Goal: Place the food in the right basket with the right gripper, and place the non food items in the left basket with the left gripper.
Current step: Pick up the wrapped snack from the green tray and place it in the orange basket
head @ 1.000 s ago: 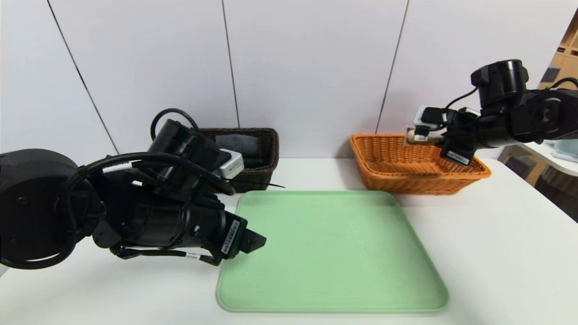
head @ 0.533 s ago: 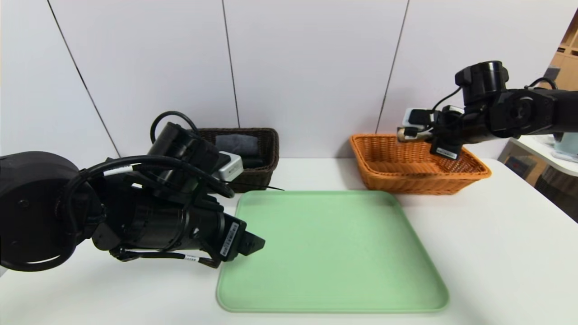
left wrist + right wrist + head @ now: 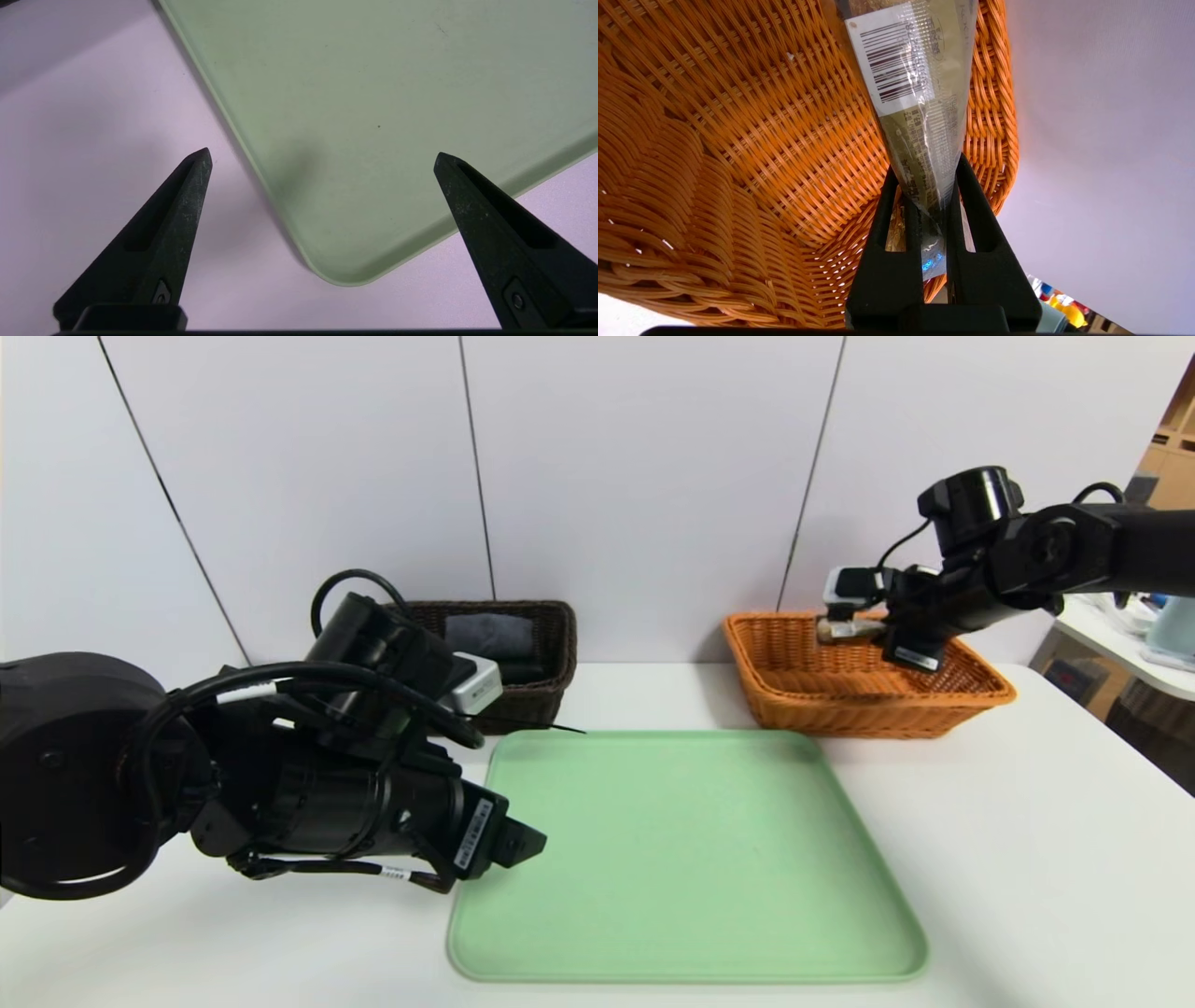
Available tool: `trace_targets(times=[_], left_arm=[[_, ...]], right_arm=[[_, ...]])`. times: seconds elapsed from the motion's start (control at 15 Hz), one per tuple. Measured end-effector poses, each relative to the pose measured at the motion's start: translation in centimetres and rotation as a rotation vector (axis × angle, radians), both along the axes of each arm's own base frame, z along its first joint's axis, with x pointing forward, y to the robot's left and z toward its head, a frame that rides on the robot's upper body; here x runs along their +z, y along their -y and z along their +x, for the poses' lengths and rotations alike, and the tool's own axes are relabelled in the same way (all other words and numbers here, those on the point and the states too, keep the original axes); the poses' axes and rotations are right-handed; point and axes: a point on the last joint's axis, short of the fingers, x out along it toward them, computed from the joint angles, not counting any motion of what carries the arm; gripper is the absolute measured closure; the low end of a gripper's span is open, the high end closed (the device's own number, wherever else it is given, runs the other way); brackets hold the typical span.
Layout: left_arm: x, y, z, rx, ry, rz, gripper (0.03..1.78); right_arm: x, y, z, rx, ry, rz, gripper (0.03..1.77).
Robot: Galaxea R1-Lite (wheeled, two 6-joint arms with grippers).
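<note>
Presently, left to right. Left gripper [image 3: 322,156]: idle, fingers spread wide, holding nothing, low over the tray's [image 3: 686,859] near-left corner; no risk unless it dips onto the rim. Left basket [image 3: 551,644]: dark, against the wall, a grey cloth roll [image 3: 490,635] inside. Right basket [image 3: 812,686]: orange. Right gripper [image 3: 930,205]: clamped on one end of the food [image 3: 915,88], which hangs over the basket's interior near a wall. Risk: the wrapper looks slick; released this close to the rim, the bar might tip out.
</note>
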Motion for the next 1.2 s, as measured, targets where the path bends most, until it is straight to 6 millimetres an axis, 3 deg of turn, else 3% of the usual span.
trace_targets(times=[0.27, 0.67, 0.93, 1.2], left_arm=[[0.0, -0.1, -0.1, 0.002, -0.001, 0.001, 0.12], [-0.1, -0.1, -0.1, 0.007, -0.006, 0.001, 0.12], [-0.2, -0.1, -0.2, 0.008, -0.010, 0.002, 0.12], [-0.3, -0.1, -0.2, 0.008, -0.010, 0.002, 0.12]], right_arm=[[-0.7, -0.1, 1.2, -0.014, -0.020, 0.013, 1.61], [-3.4, -0.3, 2.6, -0.054, -0.068, 0.050, 1.61], [-3.7, -0.4, 2.8, -0.059, -0.070, 0.051, 1.61], [-3.5, -0.5, 2.9, -0.079, -0.056, 0.075, 1.00]])
